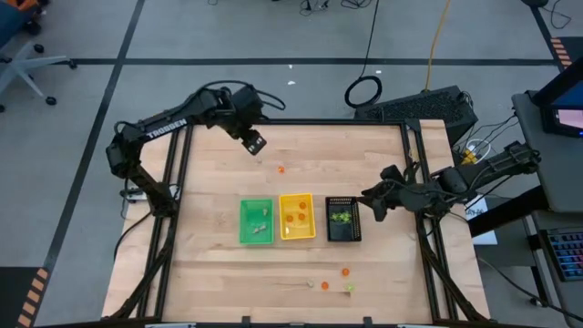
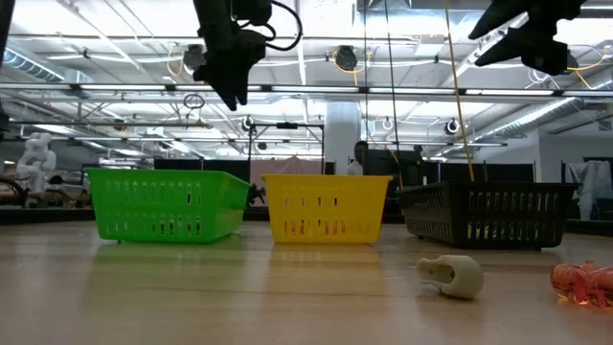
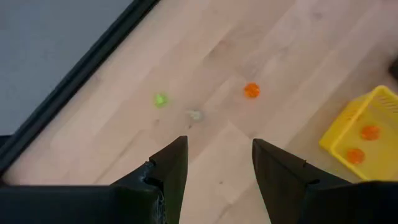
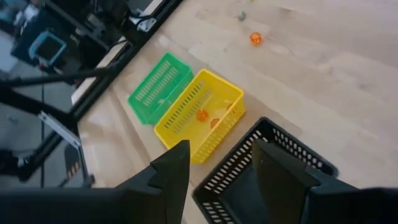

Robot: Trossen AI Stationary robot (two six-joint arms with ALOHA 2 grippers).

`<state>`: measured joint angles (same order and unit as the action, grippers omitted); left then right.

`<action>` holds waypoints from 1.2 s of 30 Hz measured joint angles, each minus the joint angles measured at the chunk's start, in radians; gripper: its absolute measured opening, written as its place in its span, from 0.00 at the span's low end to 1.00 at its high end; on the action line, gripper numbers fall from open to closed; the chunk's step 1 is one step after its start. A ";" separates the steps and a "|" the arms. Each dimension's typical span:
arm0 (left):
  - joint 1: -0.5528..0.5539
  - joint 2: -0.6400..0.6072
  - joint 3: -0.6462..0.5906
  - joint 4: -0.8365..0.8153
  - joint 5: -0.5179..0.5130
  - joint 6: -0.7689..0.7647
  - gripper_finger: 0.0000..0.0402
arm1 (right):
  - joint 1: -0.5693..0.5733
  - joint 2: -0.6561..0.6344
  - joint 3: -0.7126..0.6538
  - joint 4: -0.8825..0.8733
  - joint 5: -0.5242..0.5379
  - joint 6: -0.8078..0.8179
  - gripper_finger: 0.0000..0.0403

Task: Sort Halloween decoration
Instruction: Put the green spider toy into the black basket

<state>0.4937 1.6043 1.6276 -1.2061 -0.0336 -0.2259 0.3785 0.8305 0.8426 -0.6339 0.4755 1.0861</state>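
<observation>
Beyond left end effector (image 3: 214, 171): three trinkets (image 3: 251, 91).

Grey floor (image 1: 273, 36), black tape lines (image 1: 301, 61)

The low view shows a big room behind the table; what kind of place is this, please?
Probably a robotics lab or workshop in an industrial hall. The low view shows an open ceiling with beams and strip lights, the high view shows cables on a taped concrete floor, and an office chair stands nearby.

Green tray (image 1: 256, 221), yellow tray (image 1: 297, 217), black tray (image 1: 343, 219) abreast; trinkets (image 1: 347, 271) scattered nearby.
</observation>
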 joint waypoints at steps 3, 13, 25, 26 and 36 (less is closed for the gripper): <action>0.011 0.000 -0.005 0.001 -0.032 0.031 0.44 | -0.014 0.031 0.000 0.045 0.000 0.033 0.40; 0.062 0.084 -0.028 0.019 -0.095 0.012 0.44 | -0.102 0.100 0.000 0.174 -0.005 0.117 0.40; 0.114 0.294 -0.029 0.007 -0.014 -0.108 0.44 | -0.265 0.097 0.000 0.174 -0.008 0.103 0.40; 0.121 0.309 -0.029 0.007 -0.012 -0.107 0.44 | -0.277 0.097 0.000 0.173 -0.008 0.093 0.40; 0.185 0.382 -0.029 0.054 0.006 0.091 0.44 | -0.354 0.098 0.000 0.166 -0.138 0.009 0.40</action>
<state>0.6789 1.9866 1.5990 -1.1518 -0.0273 -0.1352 0.0246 0.9283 0.8427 -0.4677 0.3378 1.0947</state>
